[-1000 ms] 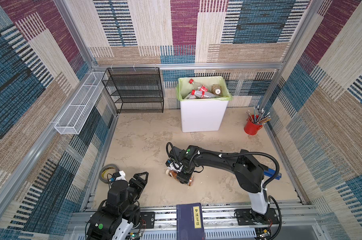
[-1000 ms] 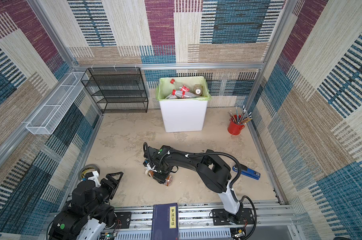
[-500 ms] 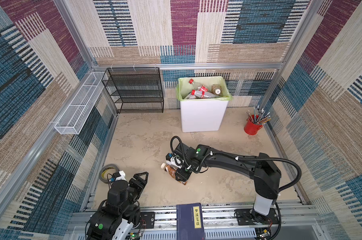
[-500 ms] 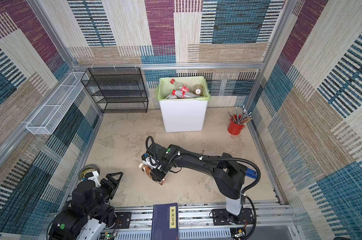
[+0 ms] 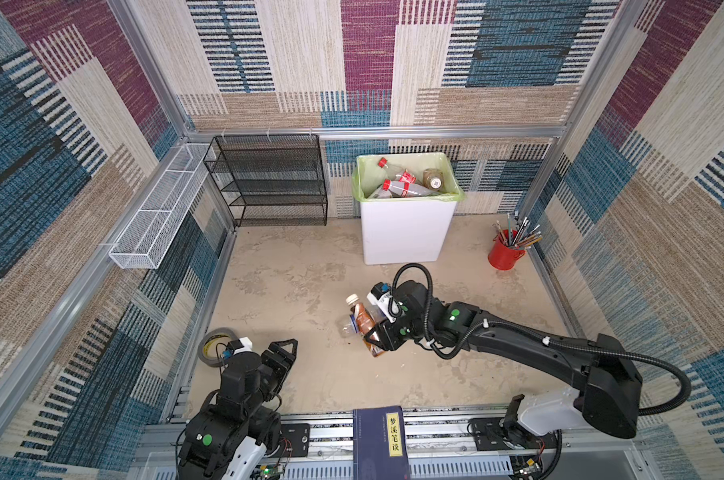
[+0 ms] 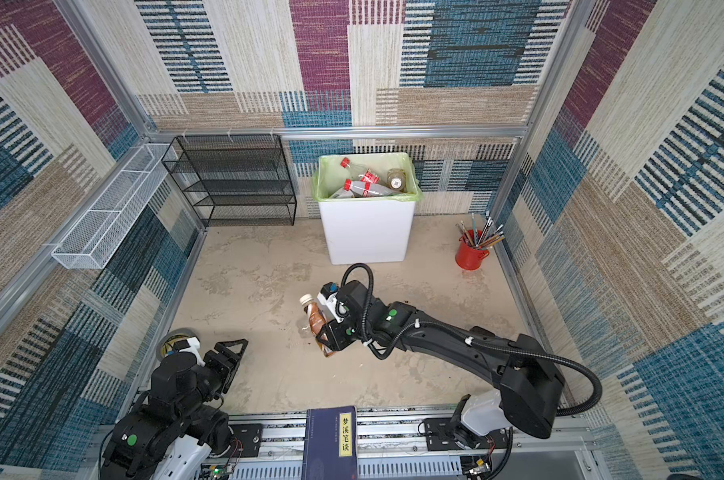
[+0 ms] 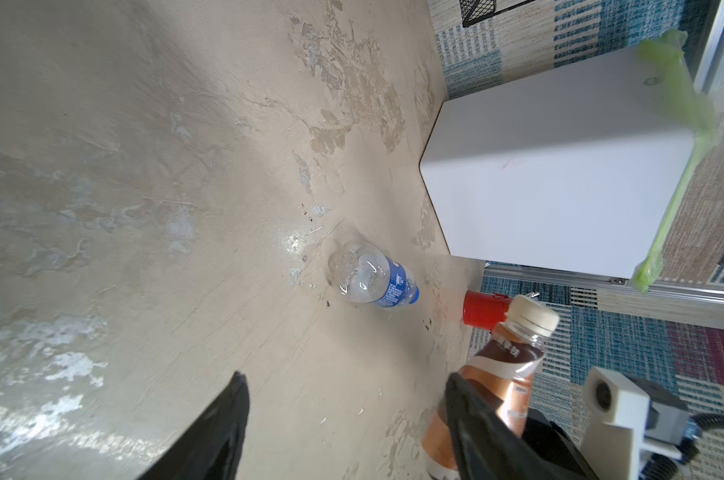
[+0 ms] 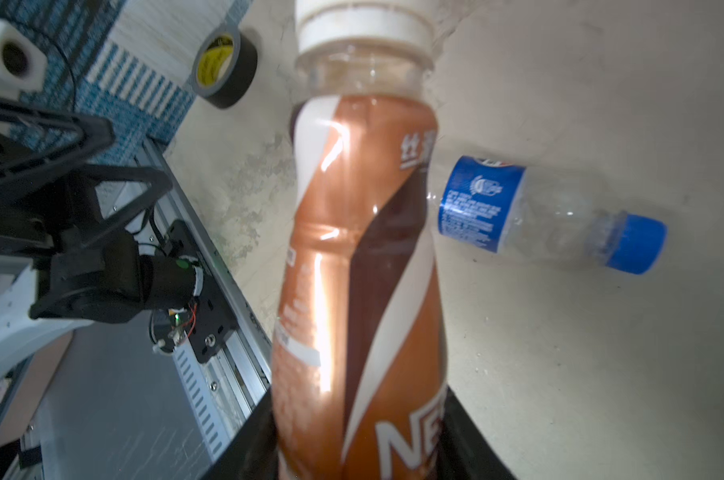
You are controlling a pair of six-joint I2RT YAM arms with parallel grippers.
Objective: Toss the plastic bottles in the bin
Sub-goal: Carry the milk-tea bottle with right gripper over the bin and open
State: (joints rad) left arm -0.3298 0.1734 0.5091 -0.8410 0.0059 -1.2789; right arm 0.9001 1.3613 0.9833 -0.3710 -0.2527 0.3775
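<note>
Currently pinched in R gripper: brown bottle, white cap, at middle of floor, cap toward far edge. Lying flat just beside it: clear bottle, blue label + cap, untouched. Held at near-left corner: L gripper, jaws spread, nothing btwn. Standing at middle of far edge: bin, green bag over rim, several bottles already inside. Near left edge: tape roll.

On the right wrist view the brown bottle runs off the edge at its base, label print blurred. In both top views the clear bottle sits mostly hidden behind it. Deeper in the bin? Can't tell.
</note>
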